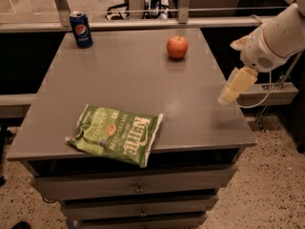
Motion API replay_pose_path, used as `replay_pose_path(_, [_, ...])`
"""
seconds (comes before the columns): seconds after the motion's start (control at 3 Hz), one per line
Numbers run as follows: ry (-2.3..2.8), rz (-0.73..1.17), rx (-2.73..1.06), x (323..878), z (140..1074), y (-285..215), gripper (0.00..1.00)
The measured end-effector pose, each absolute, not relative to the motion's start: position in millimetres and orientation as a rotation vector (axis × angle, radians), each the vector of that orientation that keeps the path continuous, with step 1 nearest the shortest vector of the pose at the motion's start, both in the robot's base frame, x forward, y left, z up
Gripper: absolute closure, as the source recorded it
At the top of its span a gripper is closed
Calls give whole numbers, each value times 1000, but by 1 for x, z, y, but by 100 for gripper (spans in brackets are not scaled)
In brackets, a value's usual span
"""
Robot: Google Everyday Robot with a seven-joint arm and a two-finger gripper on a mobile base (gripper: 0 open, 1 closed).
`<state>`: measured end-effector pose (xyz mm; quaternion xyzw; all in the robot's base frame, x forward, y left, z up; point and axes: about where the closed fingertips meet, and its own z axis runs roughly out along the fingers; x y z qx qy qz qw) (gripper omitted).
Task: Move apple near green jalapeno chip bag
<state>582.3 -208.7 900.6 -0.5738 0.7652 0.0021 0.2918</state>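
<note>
A round red-orange apple (177, 47) sits at the far right part of the grey table top (119, 80). A flat light-green chip bag (116, 134) with white "Kettle" lettering lies near the table's front edge, left of centre. My gripper (230, 93) hangs over the table's right edge, at the end of the white arm (274, 35). It is to the right of and nearer than the apple, apart from it, and holds nothing that I can see.
A blue Pepsi can (81, 29) stands at the far left corner of the table. Drawers (138, 189) sit below the table top. A metal rail (143, 23) runs behind the table. Speckled floor (267, 194) lies to the right.
</note>
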Motion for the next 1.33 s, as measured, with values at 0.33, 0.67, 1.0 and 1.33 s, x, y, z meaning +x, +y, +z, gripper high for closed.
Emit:
replay_pose_path(0.33, [2040, 6, -1530, 582, 901, -209, 0])
replay_pose_path(0.67, [2008, 37, -1471, 595, 889, -204, 0])
replay_pose_path(1.0, [1921, 81, -1356, 635, 878, -194, 0])
replay_pose_path(1.33, [1825, 146, -1238, 685, 879, -178, 0])
